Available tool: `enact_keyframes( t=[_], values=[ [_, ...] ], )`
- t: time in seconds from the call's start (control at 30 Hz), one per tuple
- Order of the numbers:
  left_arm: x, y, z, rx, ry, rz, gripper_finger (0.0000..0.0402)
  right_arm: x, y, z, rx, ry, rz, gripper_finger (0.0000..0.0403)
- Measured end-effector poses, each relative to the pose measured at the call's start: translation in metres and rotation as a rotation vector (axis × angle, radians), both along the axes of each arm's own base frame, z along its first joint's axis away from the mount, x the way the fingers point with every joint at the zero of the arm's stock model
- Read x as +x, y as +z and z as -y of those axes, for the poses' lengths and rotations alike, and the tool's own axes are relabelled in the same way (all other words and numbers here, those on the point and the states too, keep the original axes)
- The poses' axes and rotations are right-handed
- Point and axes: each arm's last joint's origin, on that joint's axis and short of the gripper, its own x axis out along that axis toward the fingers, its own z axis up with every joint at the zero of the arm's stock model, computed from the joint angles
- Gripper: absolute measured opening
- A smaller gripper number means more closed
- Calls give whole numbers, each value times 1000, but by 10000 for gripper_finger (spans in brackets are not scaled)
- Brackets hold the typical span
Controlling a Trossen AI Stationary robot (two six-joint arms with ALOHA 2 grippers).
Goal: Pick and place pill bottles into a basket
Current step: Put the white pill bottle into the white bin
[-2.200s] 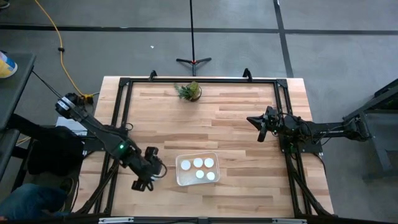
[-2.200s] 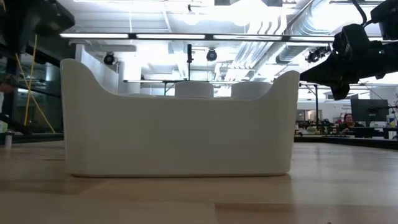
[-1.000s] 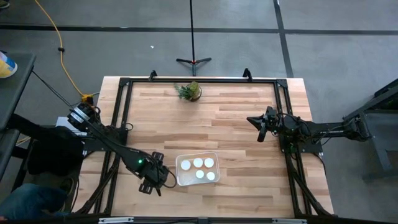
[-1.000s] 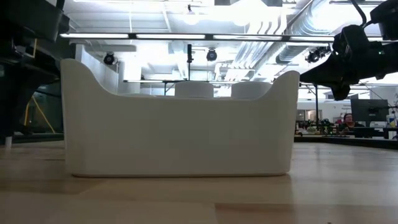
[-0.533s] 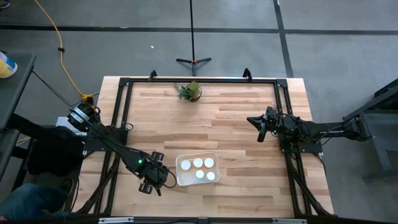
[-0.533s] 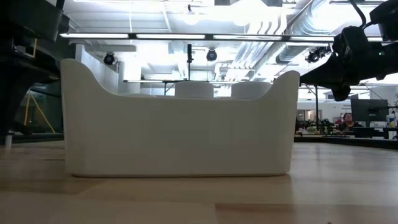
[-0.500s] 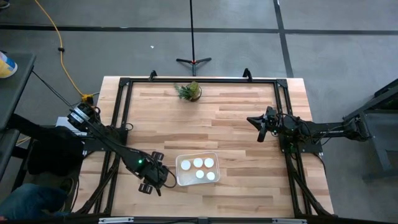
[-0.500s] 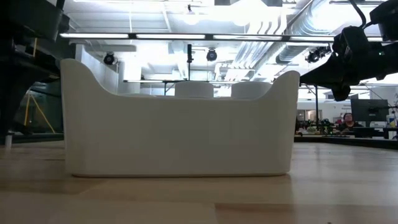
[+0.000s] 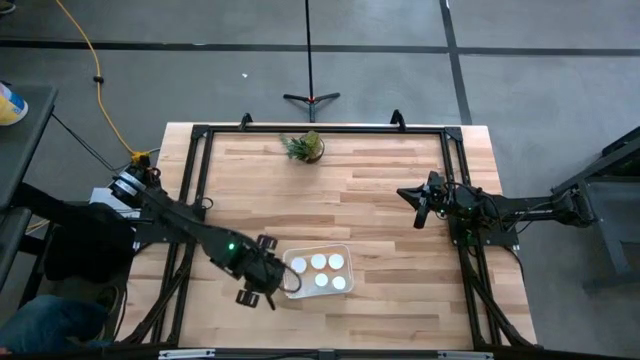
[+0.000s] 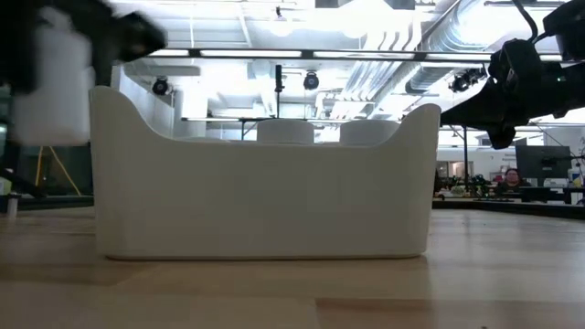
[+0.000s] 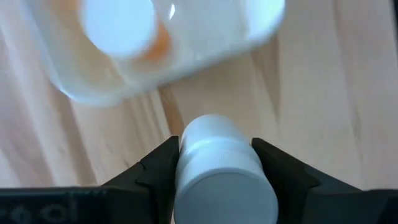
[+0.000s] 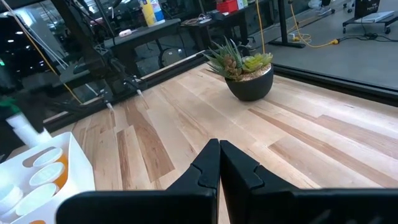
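The white basket (image 9: 347, 272) stands near the table's front edge with several white-capped pill bottles (image 9: 319, 262) upright in it. It also shows in the low view (image 10: 265, 201). My left gripper (image 9: 272, 287) is just left of the basket's left wall, shut on one white bottle (image 11: 217, 177), which the low view (image 10: 53, 91) shows blurred at rim height. Beyond it, the left wrist view shows the basket (image 11: 261, 18) and an amber bottle's cap (image 11: 118, 25). My right gripper (image 9: 418, 207) is shut and empty over the table's right part. My left gripper pinches the bottle's two sides (image 11: 186, 155) between its two fingers (image 11: 158, 165), just below the cap end that faces the wrist camera. The fingers point down from above. The bottle stands upright in the hold, lifted clear of the table, beside the basket's left wall.
A small potted plant (image 9: 305, 147) stands at the table's far edge, also in the right wrist view (image 12: 245, 71). Black frame rails (image 9: 195, 190) run along the table's sides. Bare wood lies between the basket and the plant.
My left gripper has gone toward the table's right edge, up to the basket's left wall, carrying the bottle. In the low view the bottle has come into sight at the basket's left, at rim height. My right arm has kept still.
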Motion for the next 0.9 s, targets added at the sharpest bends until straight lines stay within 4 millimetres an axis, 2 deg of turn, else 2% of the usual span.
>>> enact_keyframes(
  t=[0.23, 0.4, 0.53, 0.9],
  values=[
    [26, 37, -13, -53, 38, 126, 214, 0, 0, 0, 0, 0, 0, 1],
    [39, 54, -11, -91, 11, 232, 216, 0, 0, 0, 0, 0, 0, 1],
    [48, 49, -6, -88, -12, 220, 214, 0, 0, 0, 0, 0, -1, 2],
    [73, 19, 8, -51, -78, 158, 213, 0, -1, 0, 1, 3, -8, 1]
  ],
)
